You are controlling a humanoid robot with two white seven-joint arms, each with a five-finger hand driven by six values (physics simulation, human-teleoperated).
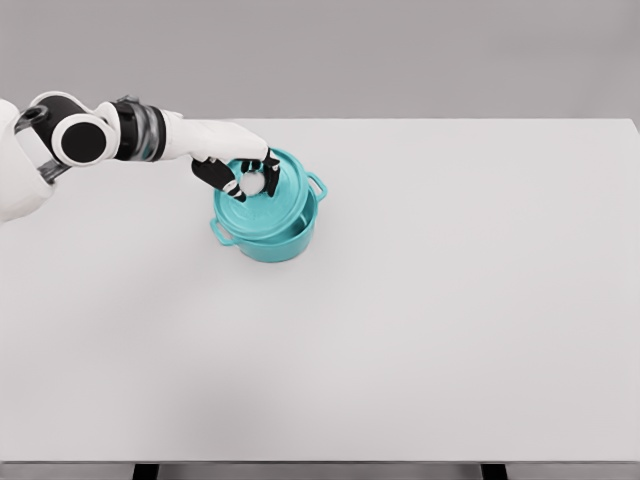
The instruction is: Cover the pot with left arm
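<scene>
We see the left hand (243, 176) clamped on the lid (266, 188) knob, lid tilted over the pot (272, 235) near the worktop's (450, 300) far-left. Likely rigid, smooth; knob's the grip.

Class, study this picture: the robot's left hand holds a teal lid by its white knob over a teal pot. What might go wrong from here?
1. The round teal lid sits tilted on the teal two-handled pot; released now, it might rest askew.
2. The left hand pinches only the small white knob with its fingers, so the lid might slip.
3. Pushing sideways might slide the pot across the white table.
</scene>
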